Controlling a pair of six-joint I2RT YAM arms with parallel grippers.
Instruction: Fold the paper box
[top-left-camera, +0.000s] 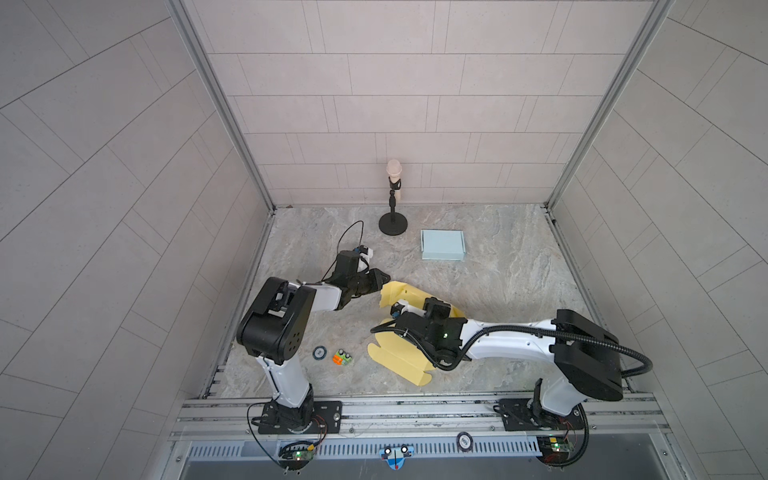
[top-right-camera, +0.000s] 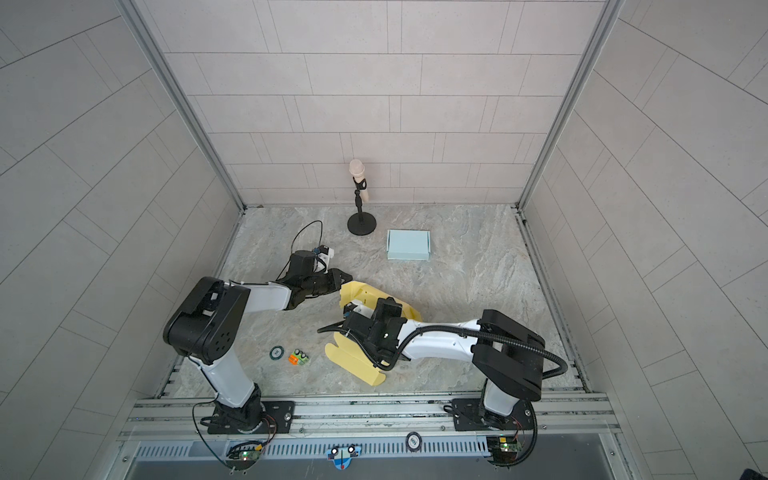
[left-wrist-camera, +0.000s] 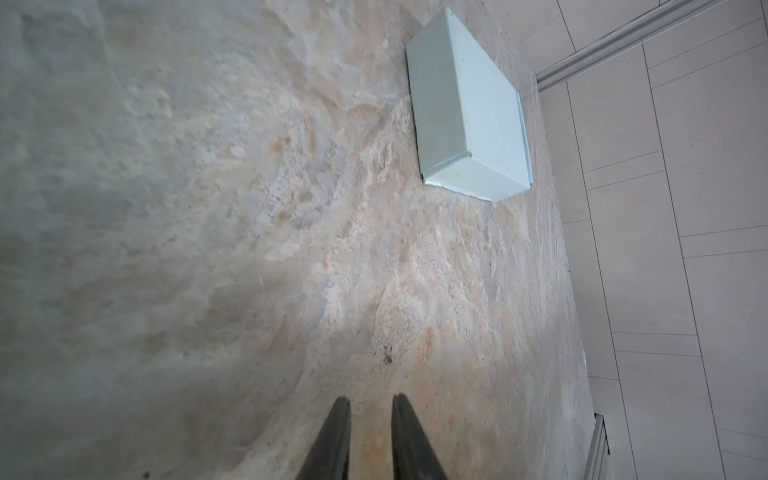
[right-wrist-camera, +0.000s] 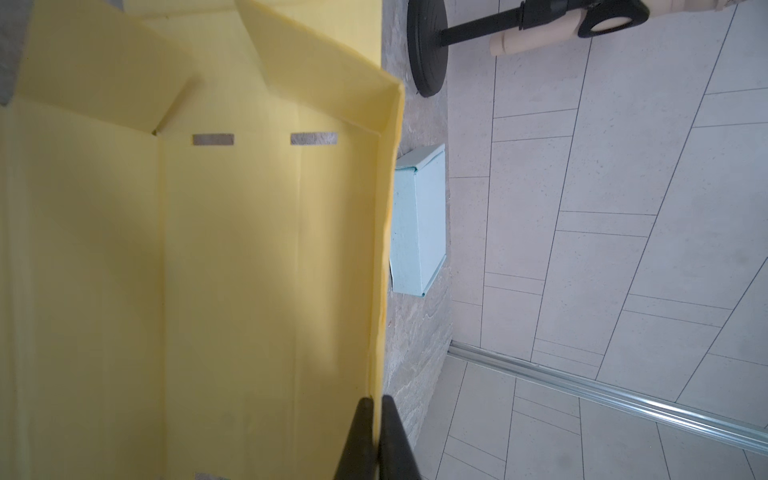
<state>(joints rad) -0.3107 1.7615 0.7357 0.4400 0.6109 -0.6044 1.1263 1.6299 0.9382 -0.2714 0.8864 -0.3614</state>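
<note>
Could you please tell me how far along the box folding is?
Done: one side wall of the yellow paper box stands upright. In hand: the right gripper pinches that wall; the left gripper is open, empty. Left: the near panel and flaps lie flat.

Paper box (top-left-camera: 392, 357) lies before a second box (top-left-camera: 442, 245), itself right of the stand (top-left-camera: 392, 227), seemingly apart.

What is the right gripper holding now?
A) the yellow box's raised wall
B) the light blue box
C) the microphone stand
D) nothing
A: the right wrist view shows the right gripper shut on the raised wall edge of the yellow paper box.
</note>
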